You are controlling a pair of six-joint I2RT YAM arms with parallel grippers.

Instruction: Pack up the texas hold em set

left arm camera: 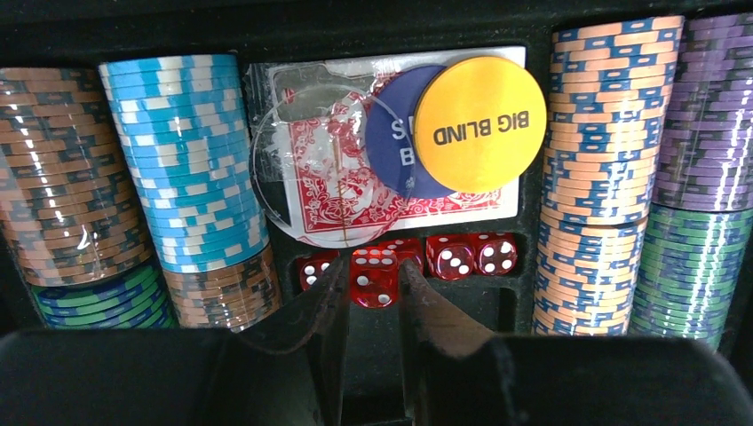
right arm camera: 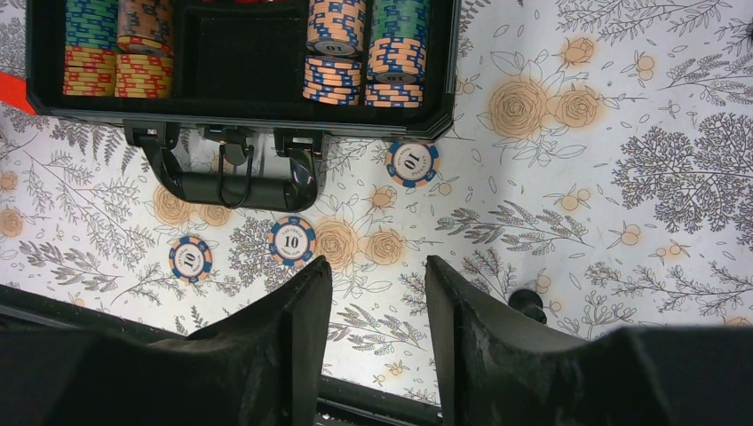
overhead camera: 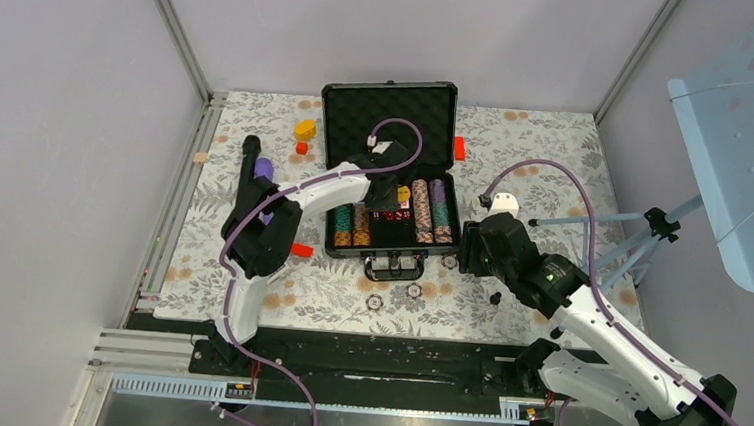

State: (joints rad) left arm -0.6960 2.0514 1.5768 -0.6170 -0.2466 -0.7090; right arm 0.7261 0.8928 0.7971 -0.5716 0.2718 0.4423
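While the left gripper (left arm camera: pixel 373 268) is down in the middle of the open case (overhead camera: pixel 361 102), its jaws are pinched on a red die (left arm camera: pixel 374 282), with a pad against each side. The right gripper (right arm camera: pixel 373 280) hangs part open with nothing between the fingers, over the floral mat (right arm camera: pixel 622 133) at 4 o'clock of the case.

Handling, as a judgement:
- **Die:** small, hard, glossy and light. It could squirt out, so take it on flat opposite faces.
- **Loose chips (right arm camera: pixel 293 240):** thin, stiff discs lying flat. They will probably be slippery and hard to get under, so pinch across the rim or tip one up first.
- **Loaded case:** likely heavy and rigid. Carry it by the handle (right arm camera: pixel 235 182) at its 6 o'clock edge.
- **Lid (overhead camera: pixel 431 102):** lies open at 12 o'clock and should swing easily, so push it at its far edge.

Contents of the case:
- Chip rows (left arm camera: pixel 186 160) fill the slots at 9 and 3 o'clock of the centre.
- In the centre is the card deck (left arm camera: pixel 311 106) under a clear disc (left arm camera: pixel 293 191), with a blue button (left arm camera: pixel 391 133) and a yellow BIG BLIND button (left arm camera: pixel 479 111) on top.
- A row of red dice sits at 6 o'clock of the deck.
- The right wrist view shows a bare black well (right arm camera: pixel 240 53) between the chip stacks nearest the handle.
- The lid holds only egg-crate foam.

Three "10" chips lie out on the mat at 6 o'clock of the case, not yet packed.
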